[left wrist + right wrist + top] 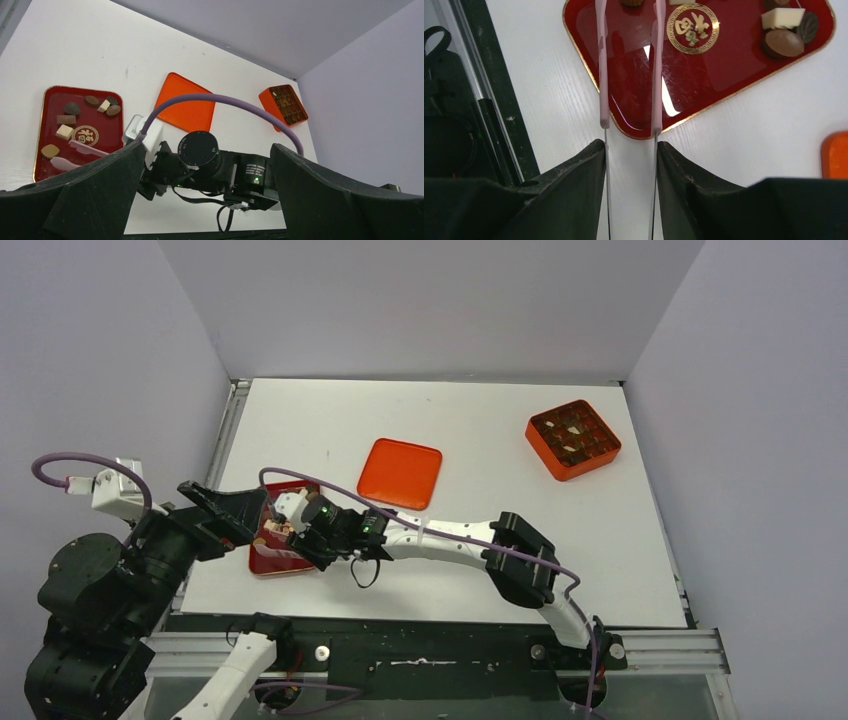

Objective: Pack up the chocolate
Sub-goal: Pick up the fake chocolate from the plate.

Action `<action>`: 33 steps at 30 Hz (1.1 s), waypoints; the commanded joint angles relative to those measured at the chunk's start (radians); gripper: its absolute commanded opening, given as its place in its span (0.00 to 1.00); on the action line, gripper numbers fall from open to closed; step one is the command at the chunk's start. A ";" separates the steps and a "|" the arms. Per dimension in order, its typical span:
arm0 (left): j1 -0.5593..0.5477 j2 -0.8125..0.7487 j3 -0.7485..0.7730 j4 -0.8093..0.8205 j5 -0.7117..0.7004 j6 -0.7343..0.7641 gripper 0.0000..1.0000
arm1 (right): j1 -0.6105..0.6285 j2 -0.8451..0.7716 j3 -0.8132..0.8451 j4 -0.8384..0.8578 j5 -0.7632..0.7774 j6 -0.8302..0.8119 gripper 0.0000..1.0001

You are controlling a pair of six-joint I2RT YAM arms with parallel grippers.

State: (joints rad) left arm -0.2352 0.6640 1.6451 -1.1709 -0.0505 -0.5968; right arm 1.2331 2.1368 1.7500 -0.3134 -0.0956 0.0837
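Shows chocolate scattered on red tray, left of frame, orange box, upper right; right claw gripping pink tongs over tray edge; left claw spread wide, empty.

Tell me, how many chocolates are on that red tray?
8 chocolates: five at the tray's far end, a brown bar and a cream square mid-tray, a tan cup by the tongs. Others may be hidden.
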 commanded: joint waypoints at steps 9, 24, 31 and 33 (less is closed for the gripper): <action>-0.006 -0.015 0.027 0.009 0.002 -0.012 0.96 | 0.014 0.139 0.193 0.036 -0.015 -0.104 0.40; -0.005 -0.031 -0.016 0.047 0.009 -0.011 0.96 | 0.017 0.200 0.259 0.022 0.069 -0.107 0.43; -0.006 -0.036 -0.030 0.059 0.006 -0.007 0.96 | 0.018 0.243 0.298 0.024 0.044 -0.116 0.43; -0.004 -0.037 -0.030 0.057 0.004 -0.005 0.96 | 0.018 0.262 0.322 0.014 0.041 -0.123 0.42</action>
State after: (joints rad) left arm -0.2359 0.6388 1.6096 -1.1732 -0.0483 -0.6090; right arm 1.2499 2.3814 2.0003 -0.3408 -0.0528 -0.0189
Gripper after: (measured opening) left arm 0.963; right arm 0.425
